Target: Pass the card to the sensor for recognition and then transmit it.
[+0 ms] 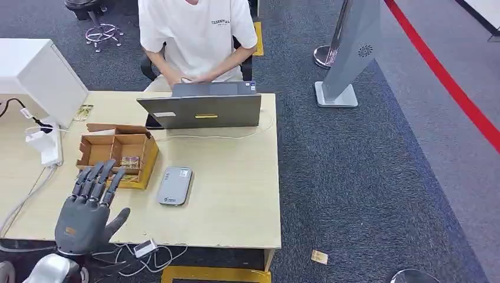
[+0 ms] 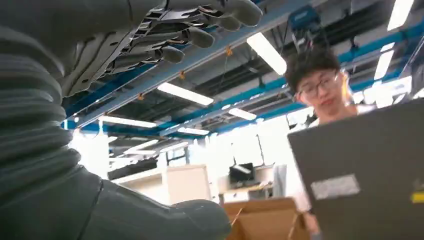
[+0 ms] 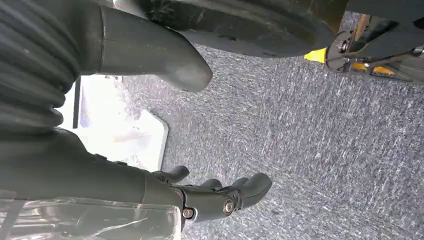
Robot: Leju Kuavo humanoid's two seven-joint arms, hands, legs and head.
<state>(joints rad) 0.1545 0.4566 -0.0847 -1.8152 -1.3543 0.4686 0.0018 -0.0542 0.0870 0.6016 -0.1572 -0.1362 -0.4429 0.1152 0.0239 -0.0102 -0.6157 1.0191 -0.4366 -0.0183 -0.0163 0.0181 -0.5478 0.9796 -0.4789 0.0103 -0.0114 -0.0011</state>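
My left hand (image 1: 88, 203) hovers above the tabletop (image 1: 236, 188), fingers spread and holding nothing, just in front of the cardboard box (image 1: 118, 154) where the cards (image 1: 131, 162) lie. The grey sensor (image 1: 174, 186) rests just right of the box. My right hand (image 3: 215, 192) hangs over carpet, fingers loosely apart, empty.

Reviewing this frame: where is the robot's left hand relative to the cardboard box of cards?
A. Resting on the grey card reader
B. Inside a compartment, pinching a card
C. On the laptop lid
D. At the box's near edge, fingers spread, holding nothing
D: in the head view the left hand has its fingers spread at the near edge of the cardboard box, holding nothing; the grey card reader lies apart beside it.
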